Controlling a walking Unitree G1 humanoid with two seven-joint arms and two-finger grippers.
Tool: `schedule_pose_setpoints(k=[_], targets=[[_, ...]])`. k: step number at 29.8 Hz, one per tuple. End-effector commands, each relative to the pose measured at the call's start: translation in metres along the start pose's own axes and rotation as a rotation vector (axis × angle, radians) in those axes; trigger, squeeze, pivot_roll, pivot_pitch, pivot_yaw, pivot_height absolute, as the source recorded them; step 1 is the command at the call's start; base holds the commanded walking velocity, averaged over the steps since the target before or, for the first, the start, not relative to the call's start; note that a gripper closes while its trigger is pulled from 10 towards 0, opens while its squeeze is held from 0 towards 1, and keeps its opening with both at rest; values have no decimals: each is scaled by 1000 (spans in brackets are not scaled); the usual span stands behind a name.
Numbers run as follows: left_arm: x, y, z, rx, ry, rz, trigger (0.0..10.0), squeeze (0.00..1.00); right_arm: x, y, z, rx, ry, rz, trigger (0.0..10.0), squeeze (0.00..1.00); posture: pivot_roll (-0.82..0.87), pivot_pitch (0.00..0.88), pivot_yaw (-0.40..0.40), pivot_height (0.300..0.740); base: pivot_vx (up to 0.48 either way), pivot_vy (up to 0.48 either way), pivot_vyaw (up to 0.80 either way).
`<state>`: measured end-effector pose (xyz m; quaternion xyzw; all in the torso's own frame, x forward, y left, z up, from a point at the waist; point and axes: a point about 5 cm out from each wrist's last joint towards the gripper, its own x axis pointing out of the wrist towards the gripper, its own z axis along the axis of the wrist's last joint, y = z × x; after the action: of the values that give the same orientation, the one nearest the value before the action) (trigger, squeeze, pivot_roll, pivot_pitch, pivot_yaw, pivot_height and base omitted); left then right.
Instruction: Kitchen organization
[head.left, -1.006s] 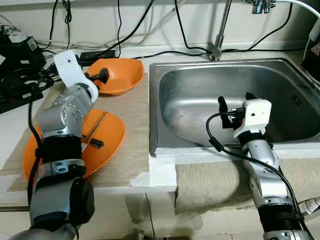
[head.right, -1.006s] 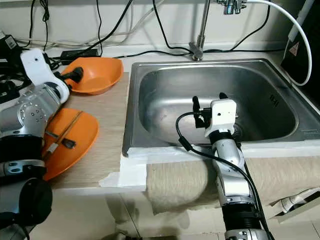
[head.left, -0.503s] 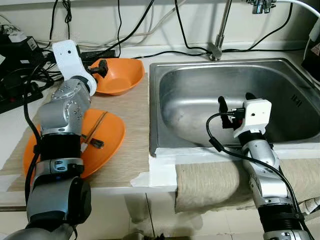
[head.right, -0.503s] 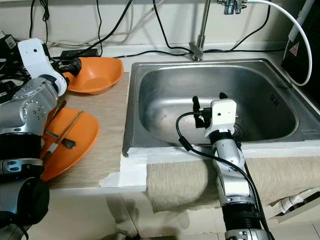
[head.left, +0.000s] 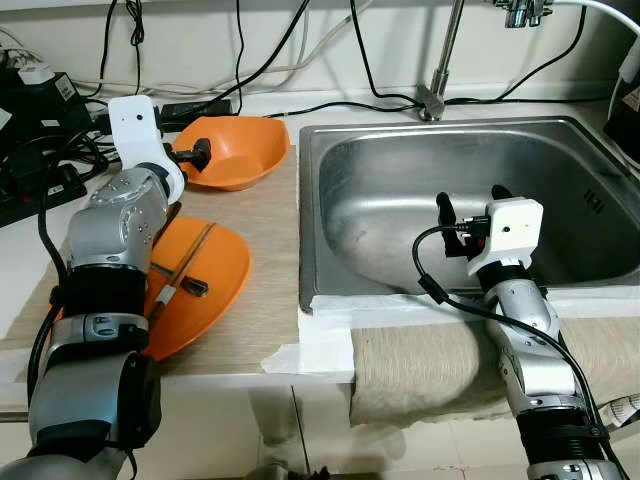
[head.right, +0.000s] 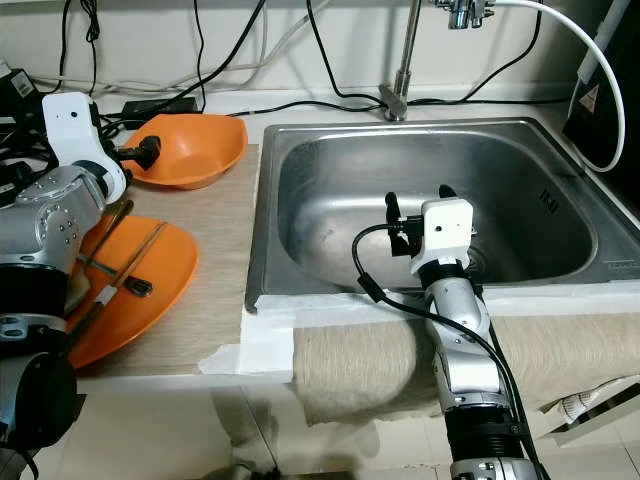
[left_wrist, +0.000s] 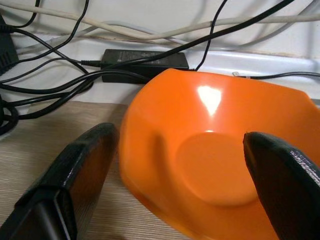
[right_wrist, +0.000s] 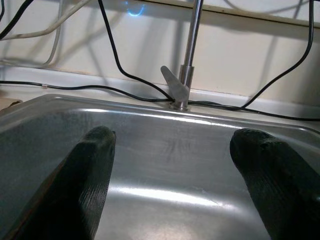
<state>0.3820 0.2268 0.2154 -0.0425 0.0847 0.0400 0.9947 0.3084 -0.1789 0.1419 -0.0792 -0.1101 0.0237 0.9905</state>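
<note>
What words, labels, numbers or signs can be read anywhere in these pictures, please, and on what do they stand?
No text can be read with certainty.
Stamped marking on the sink's right inner wall: too small to read.
Warning triangle sign on the black device at the right edge: the symbol inside it is too blurred to make out.

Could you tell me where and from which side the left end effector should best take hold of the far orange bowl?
Take the orange bowl by its near rim wall, coming from the front along the wooden counter. The left end effector is open and already straddles that wall, one finger outside and one over the hollow. The thin upright rim suits a pinch; the rounded body probably would not.
</note>
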Motion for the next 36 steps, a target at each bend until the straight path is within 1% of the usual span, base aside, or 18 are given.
schedule_pose_setpoints(k=[1, 3, 4, 6, 10, 12, 14, 20, 26, 27, 29, 34, 36], targets=[[1, 2, 4, 24, 10, 3, 10000, 0, 3, -2, 2, -4, -3, -1, 10000, 0, 9, 0, 65, 740, 0, 0, 0], [2, 2, 3, 7, 22, 1, 10000, 0, 3, -2, 2, -4, -3, 0, 10000, 0, 11, 0, 63, 740, 0, 0, 0], [2, 0, 0, -21, 38, -9, 10000, 0, 4, -2, 2, -4, -3, 1, 10000, 0, 11, 0, 63, 740, 0, 0, 0], [3, -3, -2, -43, 53, -17, 10000, 0, 4, -1, 3, -4, -4, 2, 10000, 0, 10, 0, 62, 740, 0, 0, 0], [4, -9, -8, -60, 71, -33, 10000, 0, 4, -1, 3, -4, -5, 3, 10000, 0, 6, 0, 62, 740, 0, 0, 0], [5, -10, -9, -61, 72, -32, 10000, 0, 4, -1, 3, -4, -5, 2, 10000, 0, 6, 0, 62, 740, 0, 0, 0], [5, -12, -10, -88, 80, -35, 10000, 0, 4, -2, 3, -5, -4, 0, 10000, 0, 3, 0, 63, 740, 0, 0, 0], [7, -17, -10, -128, 89, -48, 10000, 0, 3, -2, 3, -6, -3, 0, 10000, 0, 2, 0, 63, 740, 0, 0, 0], [8, -17, -14, -133, 117, -39, 10000, 0, 4, -2, 3, -6, -3, -1, 10000, 0, 0, 0, 63, 740, 0, 0, 0], [8, -15, -21, -125, 150, -22, 10000, 0, 4, -2, 3, -6, -1, -1, 10000, 0, 1, 0, 63, 740, 0, 0, 0], [8, -14, -25, -118, 167, -14, 10000, 0, 4, -2, 3, -6, 0, -1, 10000, 0, 1, 0, 64, 740, 0, 0, 0], [8, -14, -29, -121, 186, -10, 10000, 0, 4, -2, 3, -6, -1, -1, 10000, 0, 3, 0, 62, 740, 0, 0, 0], [7, -11, -32, -120, 191, 8, 10000, 0, 4, -2, 4, -3, -7, -2, 10000, 0, 2, 0, 62, 740, 0, 0, 0]])
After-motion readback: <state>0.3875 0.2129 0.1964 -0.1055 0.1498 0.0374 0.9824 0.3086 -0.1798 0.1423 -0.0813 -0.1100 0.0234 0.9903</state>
